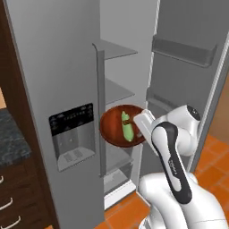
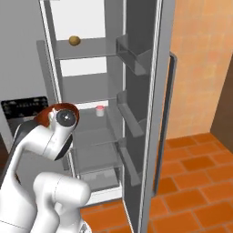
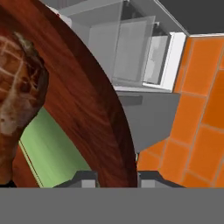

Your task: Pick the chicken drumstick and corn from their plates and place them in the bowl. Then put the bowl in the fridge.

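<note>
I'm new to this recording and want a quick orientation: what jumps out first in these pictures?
The dark wooden bowl, held by its rim in the gripper at the open fridge, carries the green corn and the chicken drumstick. Inside the fridge, a small brown round item sits on the top shelf and a small pink-topped white container lower down.

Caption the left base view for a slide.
Gripper holds the glossy dark reddish-brown wooden bowl, carrying the pale green corn cob, at the open grey fridge.
</note>
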